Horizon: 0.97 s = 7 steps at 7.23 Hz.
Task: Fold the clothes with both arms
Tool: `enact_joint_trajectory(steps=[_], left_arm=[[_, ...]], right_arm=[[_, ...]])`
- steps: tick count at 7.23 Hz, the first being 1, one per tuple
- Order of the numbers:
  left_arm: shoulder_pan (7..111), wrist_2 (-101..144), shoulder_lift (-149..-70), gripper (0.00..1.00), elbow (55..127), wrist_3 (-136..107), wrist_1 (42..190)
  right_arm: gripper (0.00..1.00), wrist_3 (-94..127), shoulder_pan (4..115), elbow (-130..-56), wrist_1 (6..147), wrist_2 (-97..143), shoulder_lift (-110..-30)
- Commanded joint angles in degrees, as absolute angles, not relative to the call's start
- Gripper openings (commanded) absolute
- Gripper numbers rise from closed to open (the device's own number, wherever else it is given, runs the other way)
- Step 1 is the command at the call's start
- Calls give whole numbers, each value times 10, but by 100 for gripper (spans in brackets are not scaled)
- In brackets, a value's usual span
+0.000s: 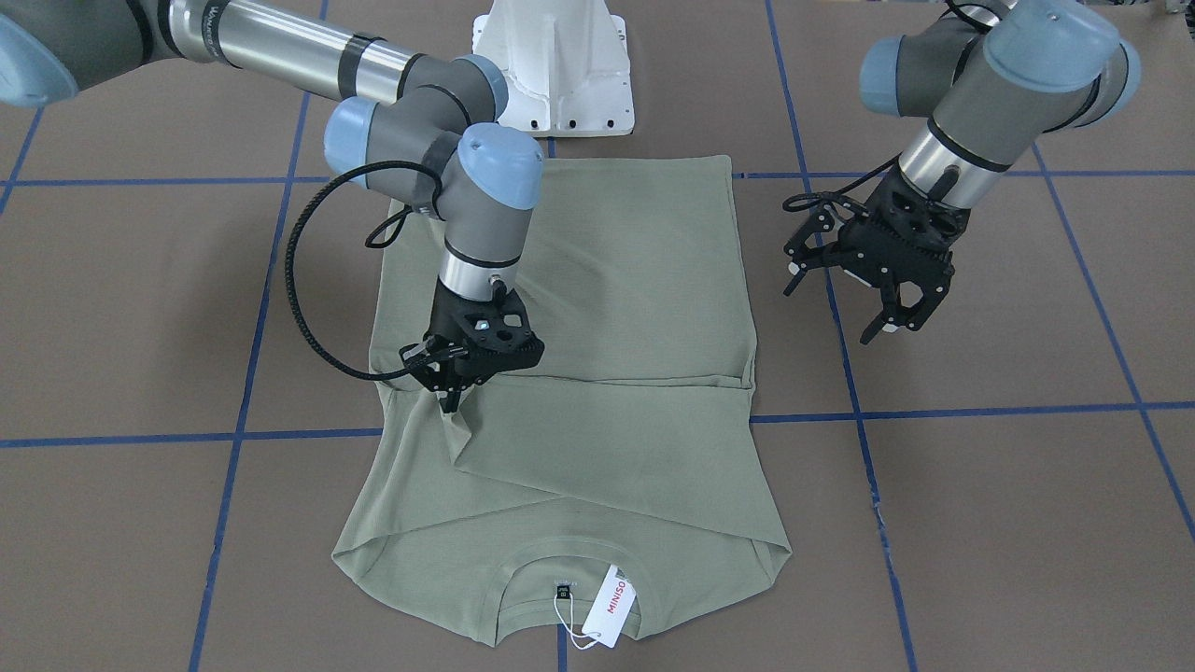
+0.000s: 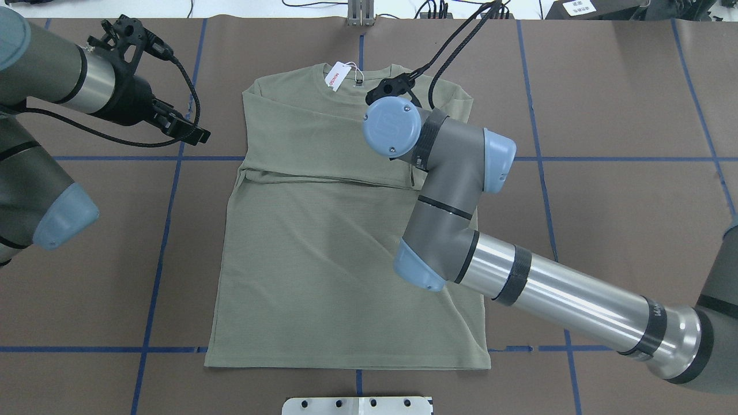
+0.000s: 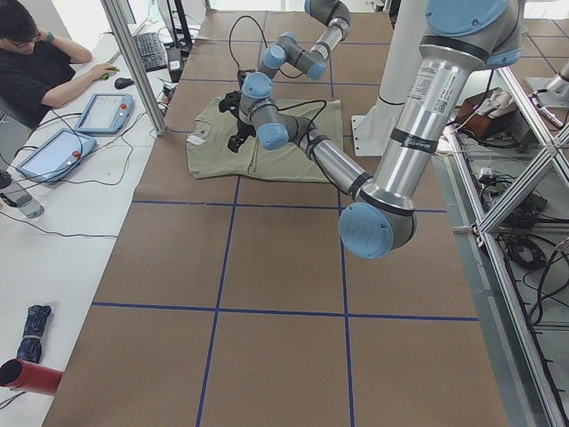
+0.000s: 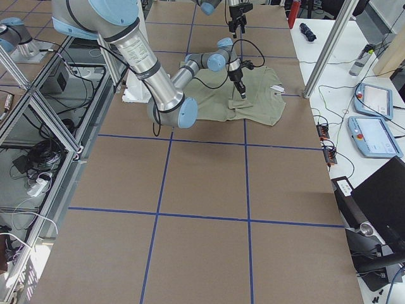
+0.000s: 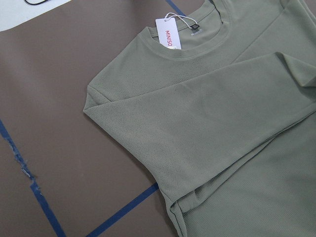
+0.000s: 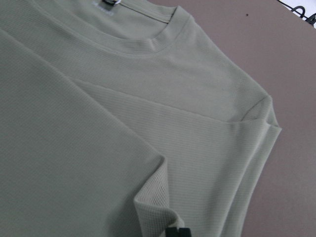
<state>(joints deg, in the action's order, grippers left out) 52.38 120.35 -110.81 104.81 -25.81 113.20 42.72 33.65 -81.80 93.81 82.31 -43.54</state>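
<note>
The sage-green shirt (image 1: 597,308) lies flat on the brown table, collar away from the robot, with both sleeves folded across the chest. Its white hang tag (image 1: 611,607) with red lettering sits at the collar and also shows in the overhead view (image 2: 337,76). My right gripper (image 1: 451,399) is shut on a fold of sleeve fabric on the shirt's right side; the right wrist view shows its black fingertips (image 6: 177,232) pinching the cloth. My left gripper (image 1: 840,303) is open and empty, held above bare table beside the shirt's left edge; it also shows in the overhead view (image 2: 187,129).
The white pedestal base (image 1: 555,65) stands at the robot's side of the table, just past the shirt's hem. Blue tape lines (image 1: 980,411) grid the brown cover. An operator (image 3: 36,71) sits with tablets (image 3: 102,111) at a side desk.
</note>
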Motion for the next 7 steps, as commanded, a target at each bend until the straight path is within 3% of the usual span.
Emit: enact_joint_trajectory(steps=[1, 3, 4, 5, 7], left_arm=[[524, 1203, -1107, 100, 1049, -258, 1132], [521, 1203, -1108, 100, 1050, -279, 1132], [521, 1203, -1108, 100, 1051, -279, 1133], [521, 1203, -1108, 100, 1051, -279, 1136], [521, 1203, -1109, 100, 1052, -293, 1136]], right_arm=[[0, 368, 377, -820, 937, 827, -454], [0, 360, 382, -820, 934, 826, -477], [31, 361, 382, -816, 906, 824, -483], [99, 369, 382, -815, 842, 824, -507], [100, 391, 401, -821, 803, 904, -515]])
